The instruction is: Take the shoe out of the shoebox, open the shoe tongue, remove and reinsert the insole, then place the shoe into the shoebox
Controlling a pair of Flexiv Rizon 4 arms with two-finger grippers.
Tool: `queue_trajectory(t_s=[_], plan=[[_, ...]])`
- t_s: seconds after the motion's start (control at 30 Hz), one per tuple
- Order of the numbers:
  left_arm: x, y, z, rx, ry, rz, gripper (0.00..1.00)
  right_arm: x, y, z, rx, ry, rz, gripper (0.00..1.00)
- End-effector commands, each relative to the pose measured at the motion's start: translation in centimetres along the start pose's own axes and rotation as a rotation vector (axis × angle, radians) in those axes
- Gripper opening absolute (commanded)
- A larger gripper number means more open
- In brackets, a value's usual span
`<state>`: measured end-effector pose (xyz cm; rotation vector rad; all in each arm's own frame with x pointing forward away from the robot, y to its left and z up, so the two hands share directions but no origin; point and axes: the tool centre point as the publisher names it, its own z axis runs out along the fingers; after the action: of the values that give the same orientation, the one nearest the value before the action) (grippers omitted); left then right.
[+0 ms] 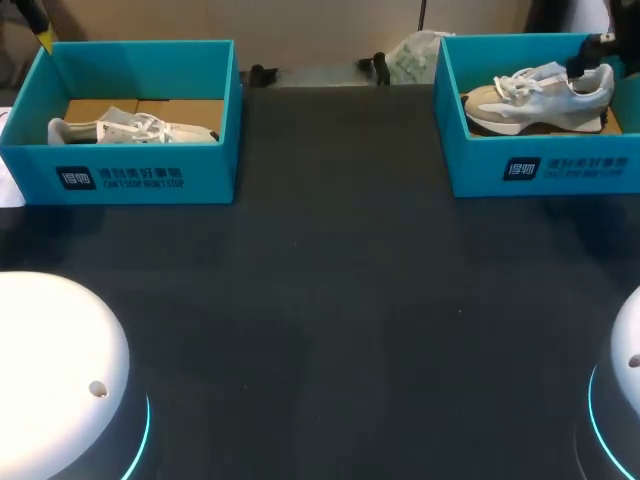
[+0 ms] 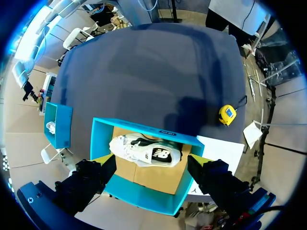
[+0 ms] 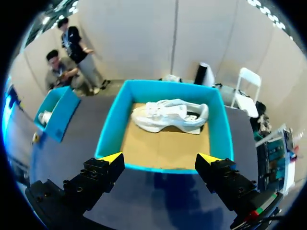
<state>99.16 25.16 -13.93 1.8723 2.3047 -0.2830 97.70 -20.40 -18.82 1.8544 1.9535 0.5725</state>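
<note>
Two teal boxes sit at the far corners of the table (image 1: 330,300), and the dark top runs wide between them and down to the near edge. The left shoebox (image 1: 140,175) hugs the far left corner, and the white left shoe (image 1: 120,130) lies on its side inside, against the front wall. The right shoebox (image 1: 540,165) is at the far right corner, its outer side cut off, with the right shoe (image 1: 535,95) upright on its sole.

The left gripper (image 2: 151,159) hangs above its box, jaws wide, with the shoe below the gap and nothing touched. The right gripper (image 3: 160,158) hovers with jaws wide too, its box ahead of the fingers and the shoe toward the far wall.

From the head camera the left gripper shows only as a yellow tip. The right one is a dark shape by the shoe's heel, its fingers hard to make out.

A yellow tape measure (image 2: 227,114) lies near the table's left edge, and a white sheet (image 2: 218,151) lies just beside the left shoebox.
</note>
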Motion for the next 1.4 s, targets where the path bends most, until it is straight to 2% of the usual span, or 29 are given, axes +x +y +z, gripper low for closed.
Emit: queue_trajectory(t_s=[0.03,0.33,0.5,0.87,1.13,1.17,1.2,1.27,1.33,1.37,1.4], plan=[[0.0,-0.1,-0.1,-0.003,0.003,0.0,1.0,-0.6,2.0,2.1,0.025,-0.161,0.122,1.0],[0.0,-0.1,-0.1,-0.003,0.003,0.0,1.0,-3.7,5.2,6.2,0.074,-0.217,0.146,1.0],[0.0,-0.1,-0.1,-0.003,0.003,0.0,1.0,-5.4,6.5,8.3,0.127,-0.197,0.156,1.0],[0.0,-0.1,-0.1,-0.003,0.003,0.0,1.0,-9.2,8.0,12.3,0.262,-0.21,0.158,1.0],[0.0,-0.1,-0.1,-0.003,0.003,0.0,1.0,-10.2,8.4,15.4,0.344,-0.208,0.173,0.99],[0.0,-0.1,-0.1,-0.003,0.003,0.0,1.0,-10.3,8.5,15.7,0.348,-0.209,0.176,0.82],[0.0,-0.1,-0.1,-0.003,0.003,0.0,1.0,-10.3,8.6,16.0,0.353,-0.21,0.18,0.76],[0.0,-0.1,-0.1,-0.003,0.003,0.0,1.0,-10.5,8.7,16.6,0.365,-0.213,0.183,0.78],[0.0,-0.1,-0.1,-0.003,0.003,0.0,1.0,-10.7,8.8,17.1,0.384,-0.218,0.183,0.7],[0.0,-0.1,-0.1,-0.003,0.003,0.0,1.0,-10.8,8.8,17.5,0.395,-0.219,0.183,0.62],[0.0,-0.1,-0.1,-0.003,0.003,0.0,1.0,-10.8,8.8,17.8,0.398,-0.218,0.184,0.49]])
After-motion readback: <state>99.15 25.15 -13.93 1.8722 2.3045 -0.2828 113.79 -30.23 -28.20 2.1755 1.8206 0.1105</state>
